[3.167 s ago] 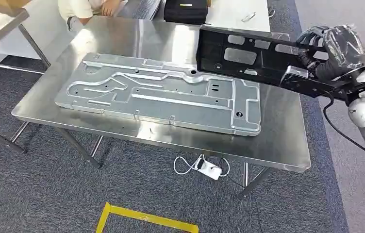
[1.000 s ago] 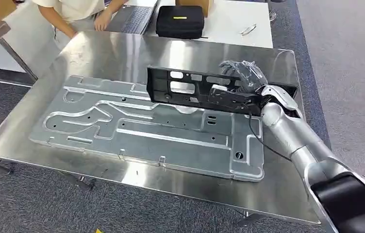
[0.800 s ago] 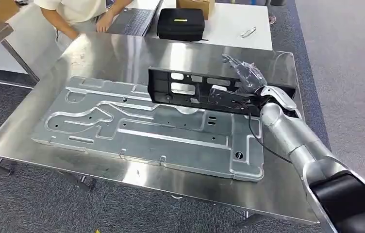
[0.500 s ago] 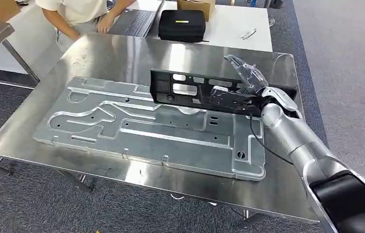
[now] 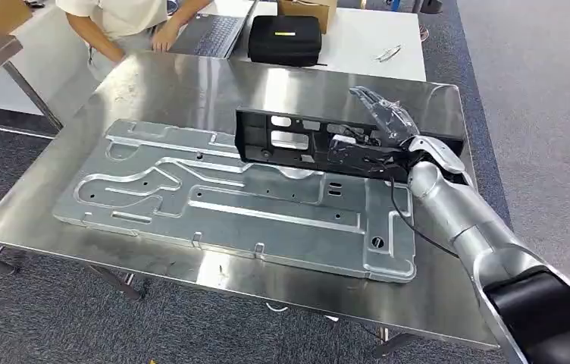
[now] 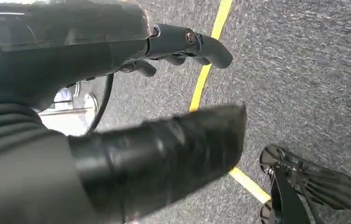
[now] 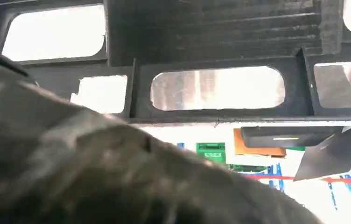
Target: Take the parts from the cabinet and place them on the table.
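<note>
1. Right hand (image 5: 385, 121) is up over the far right part of the table (image 5: 191, 83), with its fingers (image 5: 373, 102) stretched out straight and apart. It has let go and holds nothing.
2. A clear plastic cover wraps this hand.
3. The black frame (image 5: 297, 144) stands on its long edge on the table, just beside the hand. It has long window holes in it. I cannot tell if the hand touches it.
4. The frame's low edge sits at the far edge of the big plate (image 5: 229, 197).
5. The big plate is silver metal with bumps and grooves. It lies flat and fills most of the table, from the left side to the right side, near the front edge.
6. Left hand (image 6: 131, 93) hangs over grey carpet (image 6: 304, 70) with a yellow line (image 6: 206, 74). Its fingers are curled a little and it holds nothing.
7. Past the far edge of the table is a white table (image 5: 365, 45). A black case (image 5: 284, 39) and a laptop (image 5: 210, 30) lie on it.
8. A person (image 5: 115, 19) in a pale shirt leans by the far left corner.
</note>
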Robot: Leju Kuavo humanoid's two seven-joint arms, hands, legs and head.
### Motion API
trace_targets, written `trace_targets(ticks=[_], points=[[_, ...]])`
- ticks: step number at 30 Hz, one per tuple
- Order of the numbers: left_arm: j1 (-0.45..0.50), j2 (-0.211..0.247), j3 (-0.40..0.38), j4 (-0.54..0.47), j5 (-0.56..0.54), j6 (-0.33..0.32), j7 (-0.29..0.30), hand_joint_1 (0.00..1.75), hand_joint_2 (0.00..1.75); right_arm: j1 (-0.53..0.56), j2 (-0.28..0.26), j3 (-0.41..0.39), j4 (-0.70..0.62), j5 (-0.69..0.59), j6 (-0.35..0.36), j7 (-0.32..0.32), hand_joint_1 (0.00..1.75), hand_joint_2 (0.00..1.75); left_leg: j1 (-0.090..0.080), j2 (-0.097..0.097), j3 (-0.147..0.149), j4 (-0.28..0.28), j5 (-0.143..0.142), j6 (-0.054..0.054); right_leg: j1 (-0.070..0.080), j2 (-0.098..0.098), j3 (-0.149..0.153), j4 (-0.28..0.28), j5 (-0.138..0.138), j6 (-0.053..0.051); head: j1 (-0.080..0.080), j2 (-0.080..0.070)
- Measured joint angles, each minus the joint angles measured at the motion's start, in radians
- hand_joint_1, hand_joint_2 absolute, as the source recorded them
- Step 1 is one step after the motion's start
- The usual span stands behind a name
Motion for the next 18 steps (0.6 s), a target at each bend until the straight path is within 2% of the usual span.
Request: trace_targets(ticks=[6,9,12,15,18], points=[[0.000,0.000,0.001,0.000,-0.002,0.000,-0.001,0.00,0.00,0.001,0.000,0.000,-0.027,0.008,-0.004,0.000,0.00,0.00,0.000,0.000,0.000,0.000,0.000,0.000,0.000,0.000,0.000,0.000,0.000,0.000,0.000,0.000],[0.001,0.000,0.002,0.000,-0.003,0.000,-0.001,0.00,0.00,0.006,0.000,0.000,-0.064,0.025,-0.039,0.007,0.00,0.00,0.000,0.000,0.000,0.000,0.000,0.000,0.000,0.000,0.000,0.000,0.000,0.000,0.000,0.000],[0.003,0.000,0.008,0.000,-0.002,0.002,-0.001,0.00,0.00,0.017,-0.008,-0.003,-0.177,0.043,-0.096,0.047,0.00,0.00,0.000,0.000,0.000,0.000,0.000,0.000,0.000,0.000,-0.001,0.000,0.000,0.000,0.000,0.000],[0.005,-0.002,0.019,-0.001,-0.002,0.003,-0.002,0.00,0.00,0.028,-0.030,-0.024,-0.358,0.057,-0.108,0.094,0.00,0.00,0.000,0.000,0.000,0.000,0.000,0.000,0.000,0.000,-0.001,0.000,0.000,0.000,0.000,0.000],[0.009,-0.005,0.026,-0.003,-0.002,0.003,-0.005,0.00,0.00,0.041,-0.044,-0.053,-0.534,0.082,-0.126,0.114,0.00,0.00,0.000,0.000,0.000,0.000,-0.001,-0.001,0.000,0.000,-0.001,-0.001,0.000,0.000,0.000,0.000]])
